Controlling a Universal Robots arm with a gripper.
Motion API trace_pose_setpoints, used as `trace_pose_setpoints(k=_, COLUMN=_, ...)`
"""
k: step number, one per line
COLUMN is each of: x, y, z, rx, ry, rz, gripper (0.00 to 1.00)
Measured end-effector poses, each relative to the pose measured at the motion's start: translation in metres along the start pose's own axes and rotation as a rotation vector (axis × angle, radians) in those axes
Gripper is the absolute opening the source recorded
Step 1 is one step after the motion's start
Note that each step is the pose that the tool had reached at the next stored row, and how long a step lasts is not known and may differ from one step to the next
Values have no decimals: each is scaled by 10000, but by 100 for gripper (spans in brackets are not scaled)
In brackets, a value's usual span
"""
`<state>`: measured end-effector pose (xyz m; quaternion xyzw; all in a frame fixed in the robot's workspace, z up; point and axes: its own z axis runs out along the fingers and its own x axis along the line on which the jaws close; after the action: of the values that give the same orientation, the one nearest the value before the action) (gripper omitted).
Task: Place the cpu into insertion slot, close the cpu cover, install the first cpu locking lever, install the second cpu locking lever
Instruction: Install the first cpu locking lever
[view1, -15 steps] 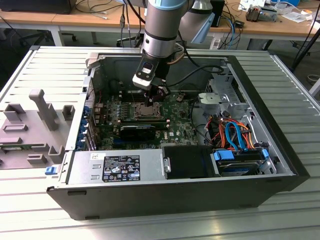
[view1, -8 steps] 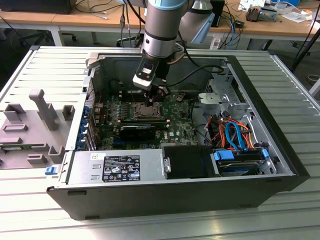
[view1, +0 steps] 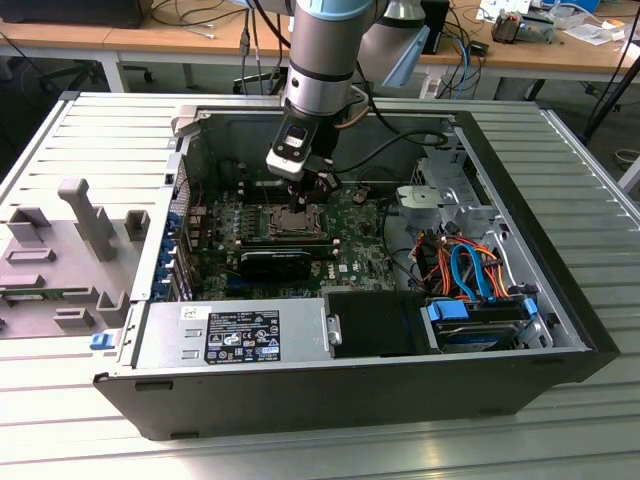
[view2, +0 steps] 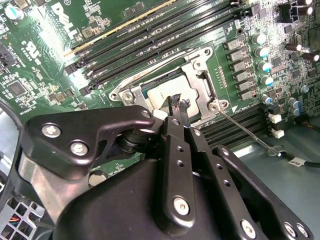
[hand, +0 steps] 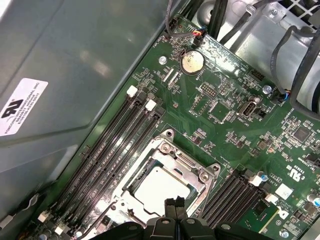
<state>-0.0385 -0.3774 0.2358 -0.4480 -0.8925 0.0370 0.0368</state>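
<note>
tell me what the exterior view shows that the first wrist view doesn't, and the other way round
Exterior view: the whole open computer case, the labelled power supply box, the blue drive bay and the arm. First wrist view: the round coin battery and a white sticker on the grey case wall. Both: the cpu cover lying over the insertion slot, with the tool shut close to it.
</note>
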Motion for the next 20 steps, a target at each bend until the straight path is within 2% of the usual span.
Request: trace_pose_setpoints(k=20, x=0, y=0, z=0, rx=5, ry=-15, rz=-148, gripper=11)
